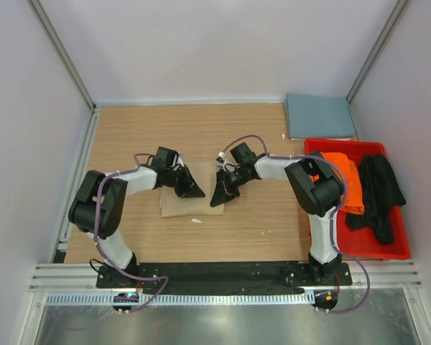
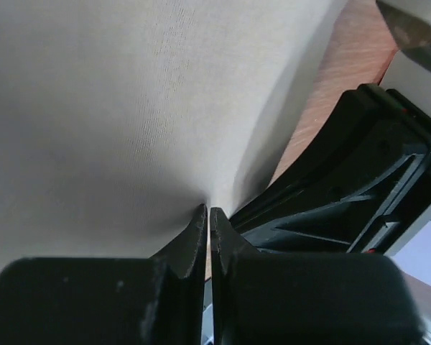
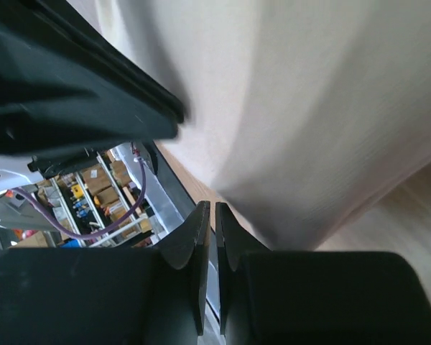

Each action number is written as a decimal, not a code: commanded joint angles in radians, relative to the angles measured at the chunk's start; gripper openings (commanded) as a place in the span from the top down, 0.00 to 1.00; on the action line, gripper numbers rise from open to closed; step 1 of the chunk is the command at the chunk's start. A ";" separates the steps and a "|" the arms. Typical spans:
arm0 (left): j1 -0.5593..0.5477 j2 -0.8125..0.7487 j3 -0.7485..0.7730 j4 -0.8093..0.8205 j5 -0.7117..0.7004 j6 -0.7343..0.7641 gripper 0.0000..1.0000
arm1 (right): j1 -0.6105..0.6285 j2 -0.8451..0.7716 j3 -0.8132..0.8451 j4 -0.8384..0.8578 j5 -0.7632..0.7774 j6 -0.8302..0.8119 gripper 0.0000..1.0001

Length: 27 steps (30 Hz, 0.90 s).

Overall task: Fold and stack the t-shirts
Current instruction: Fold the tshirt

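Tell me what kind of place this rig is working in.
Probably a lab or workshop test cell: the wooden table under the tan t-shirt is boxed in by plain white panels on aluminium rails, and the right wrist view shows storage shelves stocked with boxes beyond the table edge.

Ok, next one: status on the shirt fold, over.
Left gripper shut on tan shirt. Right gripper same shirt, shut. Orange shirt, black shirt in bin; blue shirt folded at back. Nothing in the way.
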 commanded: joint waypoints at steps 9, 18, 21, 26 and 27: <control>-0.020 0.070 -0.239 0.285 0.074 -0.104 1.00 | -0.052 0.034 -0.155 0.117 -0.025 -0.005 0.87; 0.010 -0.105 -0.222 0.098 0.099 0.060 0.86 | -0.078 -0.096 -0.232 0.028 -0.028 -0.057 0.87; 0.008 -0.156 -0.140 -0.007 0.120 0.103 0.80 | -0.075 -0.157 -0.200 -0.012 -0.027 -0.041 0.87; -0.018 -0.179 -0.073 -0.050 0.180 0.094 0.83 | -0.042 -0.148 -0.089 0.049 -0.027 0.047 0.87; -0.026 -0.171 -0.076 -0.048 0.183 0.088 0.84 | -0.031 -0.133 -0.075 0.071 -0.024 0.090 0.87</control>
